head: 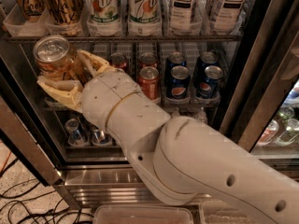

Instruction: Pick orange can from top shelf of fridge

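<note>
Robot arm lifting a drink from a display cooler: the tool (63, 73) is clamping an orange can (52, 55) at the left of the open fridge (243, 92). Its two tan fingers (96, 63) are pressing on opposite sides of the can's body, one at the upper right and one at the lower left. The can is tilting slightly, showing its silver pull-tab top to the camera. It is hanging just below the front edge of the top shelf (187, 38), near that shelf's left end, and in front of the rack of shorter cans underneath. As far as can be seen, it is resting on no rack or tray and only the tool is carrying it.

The pick is looking largely done, since the can is sitting off the shelf and inside the grasp. What is remaining, by this view, is drawing it out past the door frame and clear of the fridge.

Other amber cans (60, 6) are standing in the tray directly above the held one, beside 7Up cans (103, 6) and tea bottles (184, 6). Red cans (148, 78) and Pepsi cans (180, 80) are lining the rack behind the arm.
</note>
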{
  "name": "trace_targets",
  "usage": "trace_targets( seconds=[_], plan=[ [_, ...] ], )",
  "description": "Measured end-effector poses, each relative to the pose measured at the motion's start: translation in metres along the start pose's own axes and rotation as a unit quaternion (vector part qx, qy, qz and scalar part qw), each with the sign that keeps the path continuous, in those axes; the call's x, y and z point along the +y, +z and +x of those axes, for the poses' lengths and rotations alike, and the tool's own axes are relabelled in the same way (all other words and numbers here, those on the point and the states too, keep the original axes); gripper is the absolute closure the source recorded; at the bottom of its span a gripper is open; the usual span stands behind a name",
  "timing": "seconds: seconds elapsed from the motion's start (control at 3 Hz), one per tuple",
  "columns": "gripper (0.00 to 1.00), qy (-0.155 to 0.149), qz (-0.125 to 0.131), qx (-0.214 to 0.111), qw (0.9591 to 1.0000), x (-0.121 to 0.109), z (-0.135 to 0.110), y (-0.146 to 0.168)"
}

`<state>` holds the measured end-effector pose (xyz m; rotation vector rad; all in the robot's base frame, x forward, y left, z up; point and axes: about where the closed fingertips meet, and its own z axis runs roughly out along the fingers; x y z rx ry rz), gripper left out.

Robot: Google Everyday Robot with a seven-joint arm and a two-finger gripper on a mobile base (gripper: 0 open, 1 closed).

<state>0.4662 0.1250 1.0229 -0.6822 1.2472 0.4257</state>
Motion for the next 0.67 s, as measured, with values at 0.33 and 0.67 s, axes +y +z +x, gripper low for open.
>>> trace_targets(
  seconds=[0.33,0.67],
  plan=[
    [1.0,0.014,-0.007,0.022,0.9996,-0.0104,0.0034,-0.0172],
    [1.0,0.014,-0.021,0.018,0.9995,-0.0021,-0.0001,-0.0174]
  ],
)
